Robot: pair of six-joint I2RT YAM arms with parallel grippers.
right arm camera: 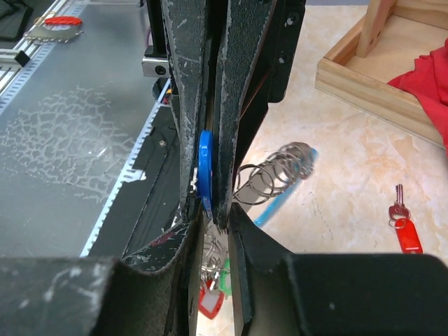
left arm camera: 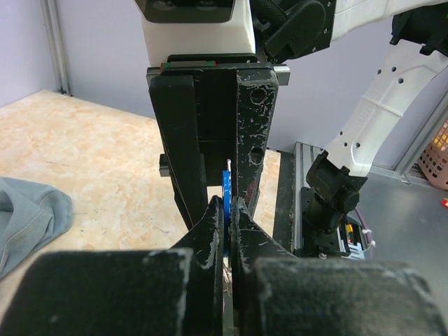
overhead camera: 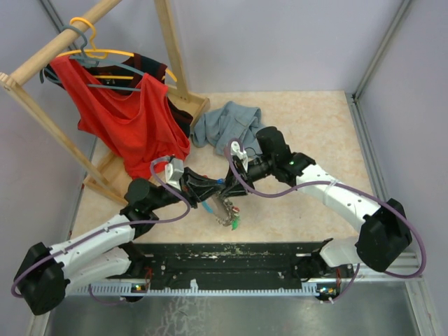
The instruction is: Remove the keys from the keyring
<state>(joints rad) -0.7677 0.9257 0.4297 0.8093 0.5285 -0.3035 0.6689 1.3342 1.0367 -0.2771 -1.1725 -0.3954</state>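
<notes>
Between the two sets of fingertips sits the blue key (right arm camera: 204, 171), its round plastic head standing on edge. The left gripper (left arm camera: 225, 212) and the right gripper (right arm camera: 210, 221) meet nose to nose, lifted off the table (overhead camera: 301, 126). Each pair of jaws is pressed almost together, with only the thin blue head in the gap, and each appears to pinch that head from an opposite edge.

Just beside the jaws, on the side away from the arm bases, the keyring (right arm camera: 274, 175) hangs in the air. It shows as a cluster of silvery rings with a light blue strip slanting down below them. Whether the blue key is threaded on it cannot be told.

Directly beneath the closed jaws dangle more of the keys (right arm camera: 213, 294), with a red head and a green head showing among metal links.

Well apart from the jaws, at the right of the right wrist view, a single red key (right arm camera: 404, 227) lies flat on the table, on its own.

Beyond the right gripper's jaws, farther from the arm bases, lies a crumpled grey-blue cloth (overhead camera: 224, 122). Past the left gripper's jaws, toward the far left corner, stands a wooden rack (overhead camera: 175, 49) with a red garment (overhead camera: 129, 115) hanging on it.
</notes>
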